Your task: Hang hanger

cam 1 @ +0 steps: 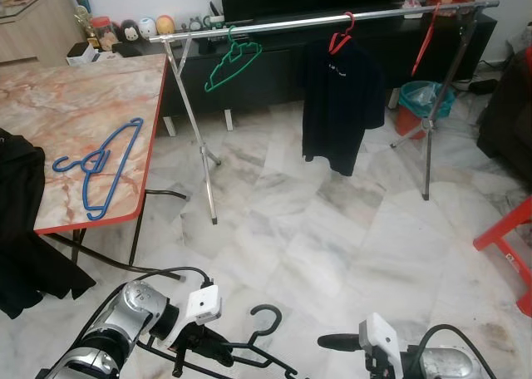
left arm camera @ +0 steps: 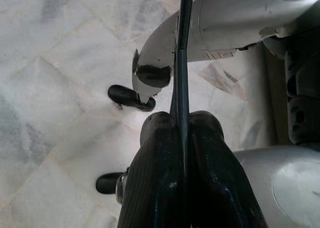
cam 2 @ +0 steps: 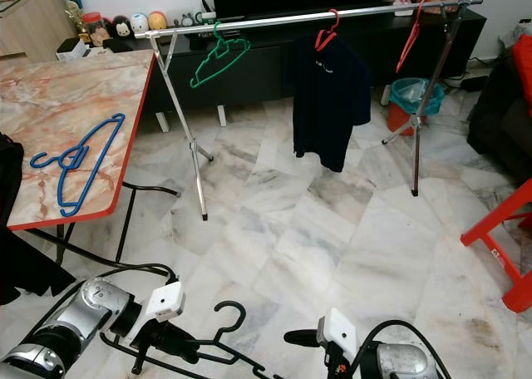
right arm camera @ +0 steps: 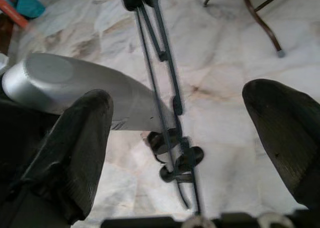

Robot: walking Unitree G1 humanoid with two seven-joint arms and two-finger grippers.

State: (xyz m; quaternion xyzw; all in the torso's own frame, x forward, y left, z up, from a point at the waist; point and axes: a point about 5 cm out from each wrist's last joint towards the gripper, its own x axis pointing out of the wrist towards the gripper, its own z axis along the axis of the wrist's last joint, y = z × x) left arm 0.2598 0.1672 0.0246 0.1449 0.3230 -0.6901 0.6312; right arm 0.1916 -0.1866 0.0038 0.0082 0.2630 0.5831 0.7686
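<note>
Handing over the hanger is the step in hand: the left gripper [cam 1: 193,344] has its fingers clamped on the black hanger [cam 1: 259,346], the right gripper [right arm camera: 200,138] is spread wide beside it (moving in to take it), and next the hook must reach the rail [cam 1: 332,18] far ahead.

Domestic living room. Evidence: white marble tile floor [cam 1: 332,229]; black TV console [cam 1: 274,59] at twelve o'clock; clothes rail [cam 1: 324,19] carrying a black shirt [cam 1: 337,105]; marble-topped folding table [cam 1: 75,121] at ten o'clock.
</note>
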